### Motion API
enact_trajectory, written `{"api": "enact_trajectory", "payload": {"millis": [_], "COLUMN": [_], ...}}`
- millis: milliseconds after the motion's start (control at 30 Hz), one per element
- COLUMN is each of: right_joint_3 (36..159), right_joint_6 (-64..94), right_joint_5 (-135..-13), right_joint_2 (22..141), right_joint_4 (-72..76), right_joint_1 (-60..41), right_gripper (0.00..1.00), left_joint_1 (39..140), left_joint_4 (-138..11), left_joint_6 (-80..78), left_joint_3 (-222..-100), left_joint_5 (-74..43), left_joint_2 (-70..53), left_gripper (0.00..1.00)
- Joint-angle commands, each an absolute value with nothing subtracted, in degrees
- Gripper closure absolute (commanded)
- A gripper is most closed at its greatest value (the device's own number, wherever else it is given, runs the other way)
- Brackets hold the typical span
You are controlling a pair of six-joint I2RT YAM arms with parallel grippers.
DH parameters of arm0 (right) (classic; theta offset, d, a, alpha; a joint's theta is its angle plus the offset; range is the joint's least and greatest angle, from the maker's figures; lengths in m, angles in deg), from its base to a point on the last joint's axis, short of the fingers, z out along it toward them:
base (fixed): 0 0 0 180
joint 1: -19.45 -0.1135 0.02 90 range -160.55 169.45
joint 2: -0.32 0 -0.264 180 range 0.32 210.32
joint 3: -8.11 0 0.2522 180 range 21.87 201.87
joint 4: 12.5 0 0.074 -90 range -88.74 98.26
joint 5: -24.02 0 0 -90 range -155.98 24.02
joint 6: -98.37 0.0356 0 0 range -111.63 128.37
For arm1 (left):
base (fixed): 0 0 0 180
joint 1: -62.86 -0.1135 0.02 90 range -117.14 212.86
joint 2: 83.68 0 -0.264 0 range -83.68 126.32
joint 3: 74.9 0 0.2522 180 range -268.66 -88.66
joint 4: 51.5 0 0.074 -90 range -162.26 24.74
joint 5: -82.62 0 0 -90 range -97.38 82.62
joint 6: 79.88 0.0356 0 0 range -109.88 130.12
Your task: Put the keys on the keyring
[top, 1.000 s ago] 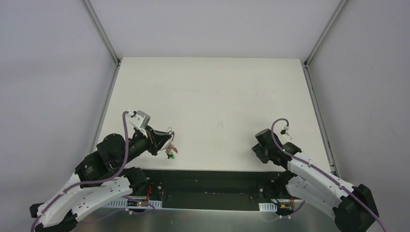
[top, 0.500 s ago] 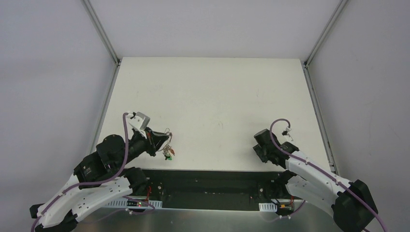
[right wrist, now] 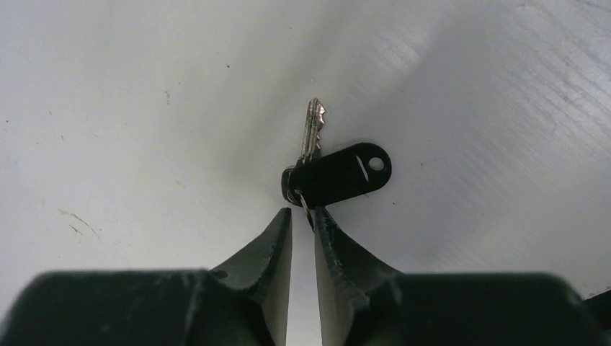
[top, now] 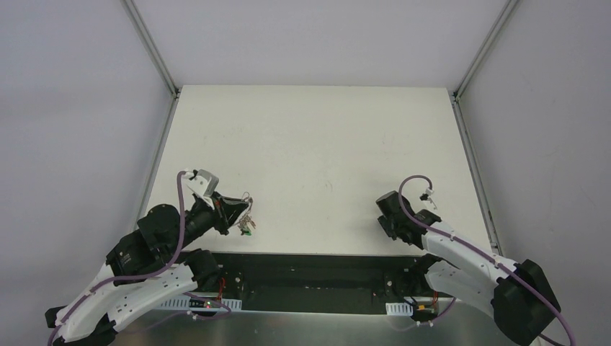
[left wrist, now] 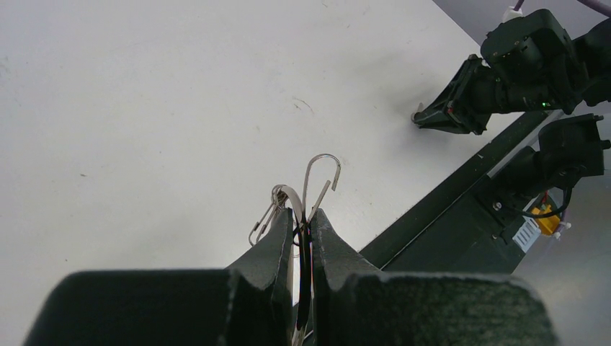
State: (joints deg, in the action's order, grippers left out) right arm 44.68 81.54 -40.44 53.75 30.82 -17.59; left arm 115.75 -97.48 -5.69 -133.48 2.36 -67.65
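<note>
progress: roughly half, we judge | left gripper clamped tight on the keyring, green key dangling from it | black key flat on the desk, off the ring | right gripper a slit apart at its head, hold unclear | left: thread black key

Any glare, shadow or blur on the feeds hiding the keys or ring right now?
Right wrist: the black-headed key is sharp, a soft grey shadow spreads around it, and a streaky sheen brightens the table at upper right. Left wrist: the keyring wire is crisp against white, while the left gripper is blurred. Top external: the light is even, but the hanging keys are only specks.
</note>
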Motion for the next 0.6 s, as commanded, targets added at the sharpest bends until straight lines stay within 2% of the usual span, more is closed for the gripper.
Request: {"api": "enact_trajectory", "payload": {"millis": [0,33,100,133,567], "right_joint_3": [44.77,44.74,44.84,44.94,52.76], "right_joint_6": [82.36,82.37,81.82,81.47,68.64], "right_joint_5": [-38.59,-38.28,-37.92,-37.74,-41.38], "right_joint_2": [55.15,55.05,54.81,54.65,43.84], "right_joint_4": [31.76,31.74,31.76,31.83,35.75], "right_joint_1": [-17.46,-17.48,-17.5,-17.48,-18.85], "right_gripper": [0.81,0.84,0.97,1.0,1.0], "left_joint_1": [115.88,115.94,115.86,115.82,115.88], "left_joint_4": [-96.06,-96.1,-96.26,-96.36,-97.08], "left_joint_6": [-4.86,-4.83,-4.75,-4.73,-4.68], "left_joint_3": [-133.4,-133.44,-133.41,-133.4,-132.81], "left_joint_5": [3.57,3.53,3.58,3.53,1.98], "left_joint_2": [-68.26,-68.35,-68.35,-68.37,-70.08], "left_gripper": [1.0,1.0,1.0,1.0,1.0]}}
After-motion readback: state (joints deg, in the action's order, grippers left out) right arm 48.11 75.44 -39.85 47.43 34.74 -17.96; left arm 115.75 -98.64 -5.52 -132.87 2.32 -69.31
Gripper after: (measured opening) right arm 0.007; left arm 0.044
